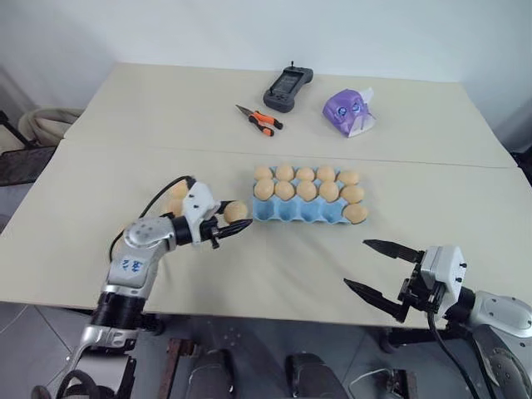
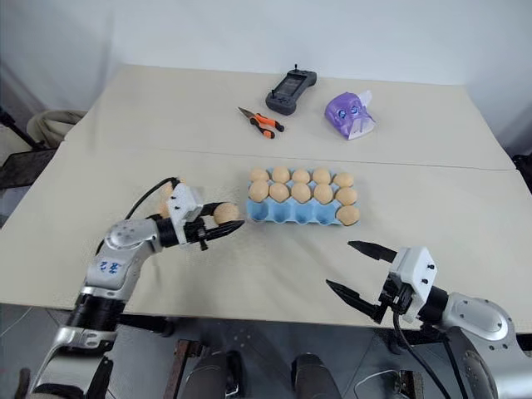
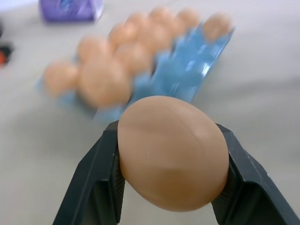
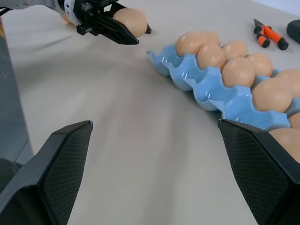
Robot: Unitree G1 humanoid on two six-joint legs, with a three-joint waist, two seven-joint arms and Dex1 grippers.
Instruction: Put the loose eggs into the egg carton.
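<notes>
My left gripper [image 1: 239,219] is shut on a tan egg [image 1: 235,210], held just above the table a little left of the egg carton's [image 1: 303,214] near left corner. From the left wrist, the egg [image 3: 173,152] sits clamped between both black fingers [image 3: 93,178]. The light blue carton has eggs in its back and middle rows and one egg [image 1: 355,214] at the right end of the front row. Two loose eggs [image 1: 176,197] lie on the table behind my left wrist, partly hidden by it. My right gripper [image 1: 356,264] stands open and empty near the table's front edge, right of the carton.
At the back of the table lie orange-handled pliers [image 1: 259,120], a black handheld controller [image 1: 288,89] and a purple tissue pack [image 1: 349,112]. A seam [image 1: 416,160] runs across the table behind the carton. Bare tabletop stretches between the two grippers.
</notes>
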